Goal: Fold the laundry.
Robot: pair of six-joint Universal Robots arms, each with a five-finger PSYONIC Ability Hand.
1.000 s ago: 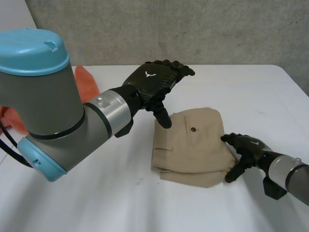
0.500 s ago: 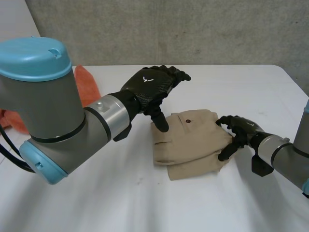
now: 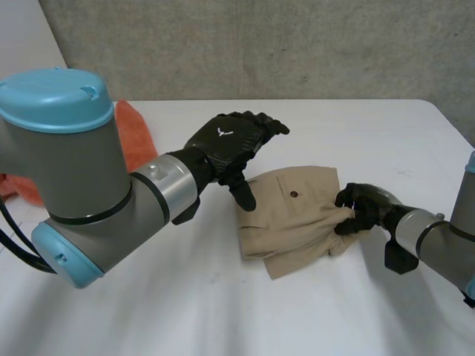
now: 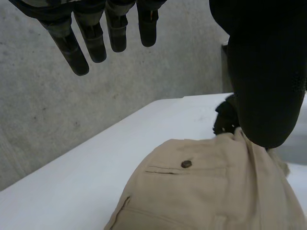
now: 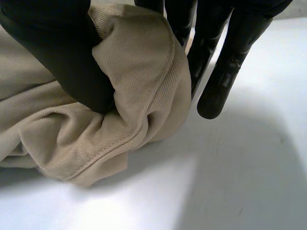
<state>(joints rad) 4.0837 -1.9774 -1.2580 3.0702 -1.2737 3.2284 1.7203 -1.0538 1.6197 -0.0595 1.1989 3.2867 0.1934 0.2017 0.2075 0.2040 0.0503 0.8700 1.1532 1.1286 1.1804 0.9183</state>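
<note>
— Where is the khaki garment [image 3: 293,219] now?

— Folded on the white desk [image 3: 223,297], between the two hands. Its buttoned pocket faces up, with the button [image 3: 295,194] near the middle of the top layer.

— Who has hold of it?

— The right robot hand [image 3: 361,208]. In its wrist view the thumb [image 5: 62,52] digs into a bunched fold of the garment's edge and presses it against the fingers [image 5: 225,62], so that hand is clamped on the cloth.

— Was it so a second ago?

— No. Then its fingers were spread at the garment's near corner and the cloth lay flat. Since then it has closed on the edge and gathered it. The garment is now wrinkled beside that hand and has turned a little on the desk.

— And the left robot hand [image 3: 230,144]?

— It hovers at the garment's opposite corner with straight, spread fingers [image 4: 76,48], holding nothing. Its thumb points down at that corner, though I can't tell whether it touches. It sits slightly lower than before.

— Anything else?

— An orange cloth [image 3: 133,137] lies on the desk behind the left arm, well apart from the garment.
</note>
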